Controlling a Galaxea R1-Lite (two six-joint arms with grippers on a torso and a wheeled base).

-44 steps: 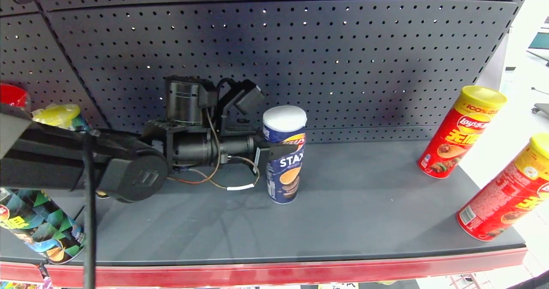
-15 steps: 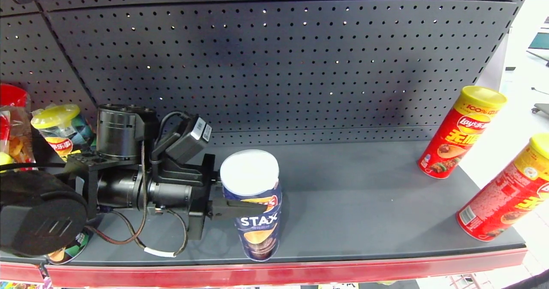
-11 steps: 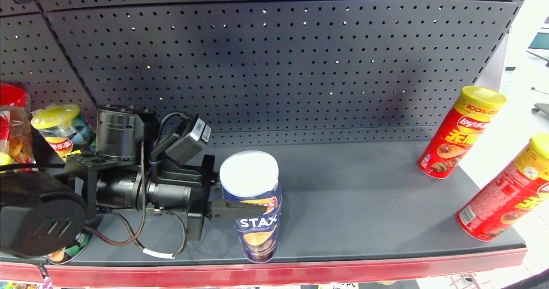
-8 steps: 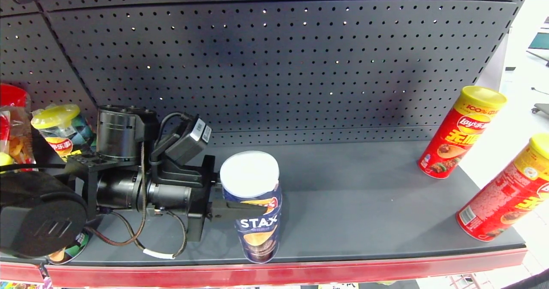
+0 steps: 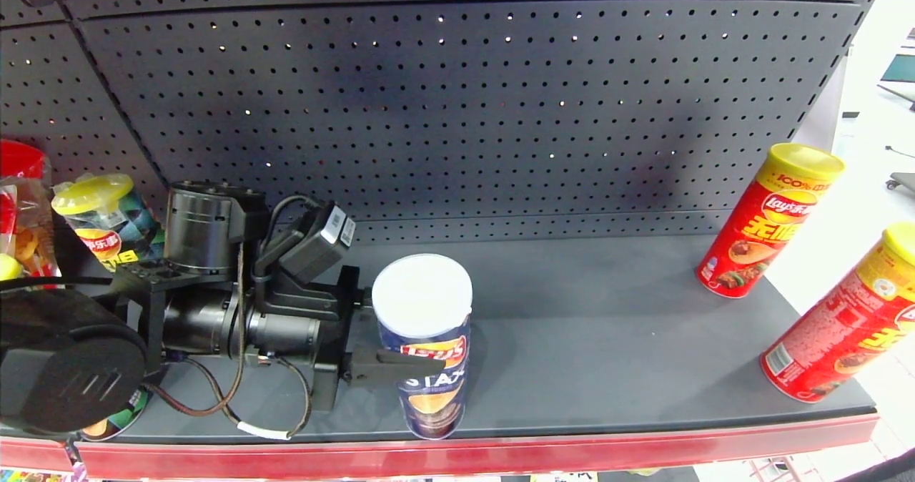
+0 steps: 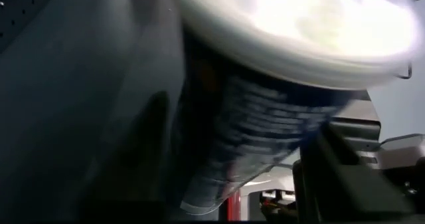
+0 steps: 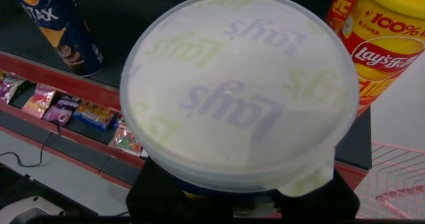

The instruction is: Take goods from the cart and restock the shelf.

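- Closest in, my right gripper (image 7: 239,196) pinches a lidded can (image 7: 236,91). Its pale lid sits right under the wrist camera, with the body hidden beneath.
- The right wrist view adds snack packets (image 7: 66,104) on a lower tier and a pink wire grid (image 7: 398,177) at the corner.
- Up at the red front lip (image 5: 500,455), the blue can (image 5: 425,325) stands on the grey shelf (image 5: 607,339), just behind the edge.
- My left gripper (image 5: 429,357) comes in from the left and is letting go of that can. One finger (image 5: 386,366) crosses the label below the white lid.
- The left wrist view is blurry, but it gives the blue can (image 6: 246,137) from very close, its side running down from the lid.
- Off to the right, well apart from the blue can, two red cans with yellow lids stand. One (image 5: 836,317) is near the front corner, the other (image 5: 768,221) farther back.
- On the left sit a yellow-lidded tub (image 5: 107,210), snack bags (image 5: 21,232) and a dark patterned can (image 5: 107,419), partly behind my arm.
- At the back, the head view shows the dark pegboard panel (image 5: 465,110), with bright floor (image 5: 872,110) beyond the shelf's right end.
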